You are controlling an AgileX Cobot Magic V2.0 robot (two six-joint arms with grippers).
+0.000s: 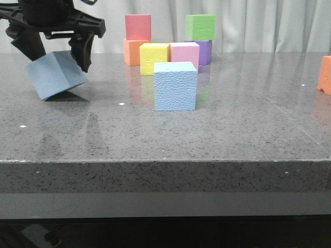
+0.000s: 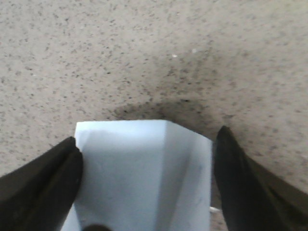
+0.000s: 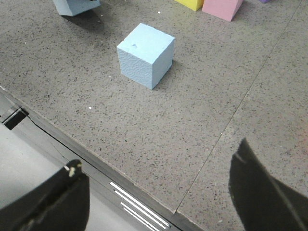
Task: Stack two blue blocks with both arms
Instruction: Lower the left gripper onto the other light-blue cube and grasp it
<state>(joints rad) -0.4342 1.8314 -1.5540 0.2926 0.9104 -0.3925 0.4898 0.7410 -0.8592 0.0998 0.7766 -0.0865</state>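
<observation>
Blue blocks: 2 pale foam cubes are seen. 1 is held tilted (image 1: 56, 75) in the left gripper; the other (image 1: 175, 86) rests flat on the table (image 1: 165, 134), well to that gripper's right.

Left gripper (image 1: 51, 51): its black fingers (image 2: 41, 185) are pinched on opposite sides of the tilted block. From the wrist view the block (image 2: 139, 173) is seen filling the gap between both fingers. 1 lower corner is judged to be at or just off the table; contact cannot be told.

Tilt: the block is judged to hang askew because it is gripped off its faces' square, so levelling is likely needed before placing.

Right gripper (image 3: 159, 192): its fingers are spread wide with nothing between them. It is held back near the table's front edge, the resting block (image 3: 145, 55) well ahead of it. It is not seen in the front view.

Resting block: it is judged to serve as the base, since it sits flat and apart from the other cubes.

Other cubes: red (image 1: 137, 27), orange (image 1: 132, 50), yellow (image 1: 154, 58), pink (image 1: 184, 53), green (image 1: 200, 27) and purple (image 1: 205, 50) are grouped beyond the base; they are not part of the task.

Step in hand: the lift is judged begun; stacking is not yet done.

Risk: a tilted release could let the foam roll off.
</observation>
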